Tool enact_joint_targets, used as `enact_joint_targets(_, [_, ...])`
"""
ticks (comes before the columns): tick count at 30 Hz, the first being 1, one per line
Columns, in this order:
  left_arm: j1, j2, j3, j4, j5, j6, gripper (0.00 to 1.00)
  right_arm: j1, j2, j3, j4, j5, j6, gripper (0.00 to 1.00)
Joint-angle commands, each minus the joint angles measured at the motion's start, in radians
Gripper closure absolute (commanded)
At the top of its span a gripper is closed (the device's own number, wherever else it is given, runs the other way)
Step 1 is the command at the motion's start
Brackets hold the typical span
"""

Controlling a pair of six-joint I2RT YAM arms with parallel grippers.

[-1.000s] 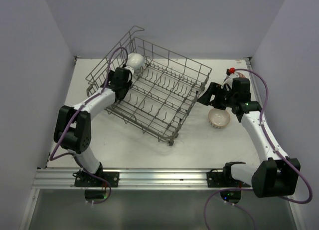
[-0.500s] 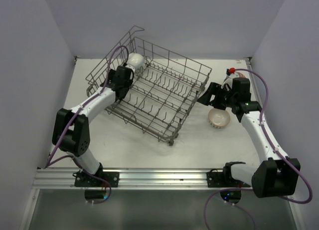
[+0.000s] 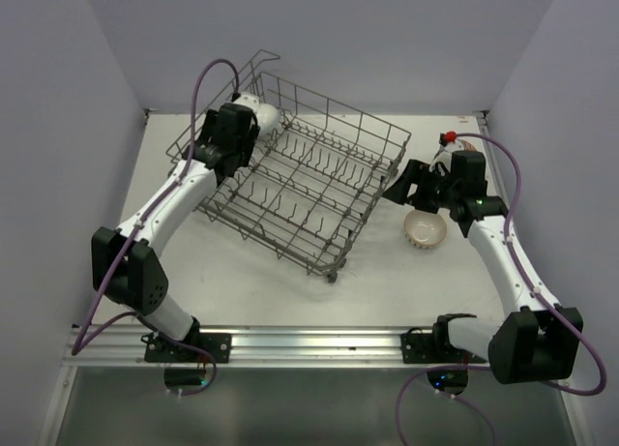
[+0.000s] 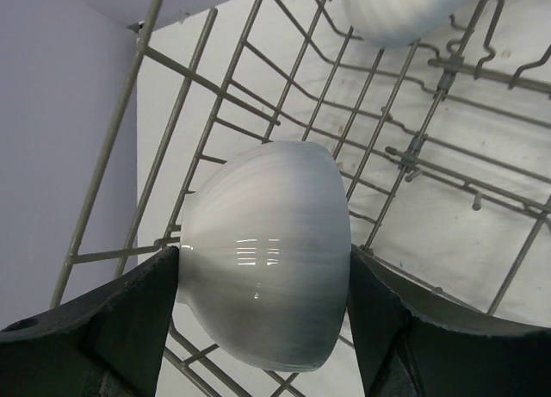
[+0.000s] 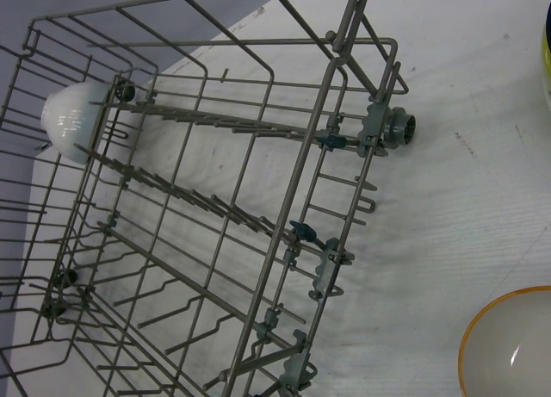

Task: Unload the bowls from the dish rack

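**Left arm, grasp in the rack corner.** Your left gripper (image 4: 263,324) is closed on a ribbed white bowl (image 4: 267,233). The two dark fingers (image 4: 120,319) press on opposite sides of its wall, so the round body cannot roll out. The bowl hangs inside the dish rack (image 3: 300,190), in the far left corner. It is above the wire floor and close beside the tall side wires. The grip looks made for a lift up and over those sides rather than a slide across the tines.

A second white bowl (image 4: 396,9) lies farther into the rack, apart from the held one and cut by the wrist view's upper edge.

**Right arm.** Your right gripper (image 3: 398,187) has its jaws apart and holds nothing. It sits just beside the rack's right wall. You cannot tell whether it touches the wire.

An orange-rimmed bowl (image 3: 426,229) stands on the table (image 3: 251,262) near that gripper, outside the rack. This marks the likely set-down area.
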Motion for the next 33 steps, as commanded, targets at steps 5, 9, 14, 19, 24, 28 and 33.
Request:
enact_joint_targets(5, [-0.010,-0.105,0.145,0.013,0.152,-0.097,0.98,-0.004,-0.023,0.001,0.052,-0.006,0.005,0.23])
enact_joint_targets(9, [-0.010,-0.135,0.178,0.016,0.310,-0.201,0.98,-0.003,-0.029,0.010,0.065,-0.018,0.008,0.23])
enact_joint_targets(14, [-0.010,-0.177,0.167,0.042,0.467,-0.259,0.98,0.002,-0.063,-0.005,0.120,-0.035,0.057,0.23])
enact_joint_targets(19, [-0.008,-0.238,0.086,0.134,0.640,-0.357,0.98,0.045,-0.116,0.077,0.016,0.102,0.019,0.24])
enact_joint_targets(24, [0.021,-0.266,-0.051,0.322,0.882,-0.515,0.98,0.126,-0.089,0.102,0.121,0.044,0.063,0.24])
enact_joint_targets(28, [0.070,-0.269,-0.121,0.415,1.080,-0.610,0.97,0.243,-0.027,0.126,0.216,0.054,0.089,0.25])
enact_joint_targets(33, [0.121,-0.298,-0.261,0.623,1.206,-0.759,0.97,0.339,0.057,0.185,0.276,0.106,0.129,0.25])
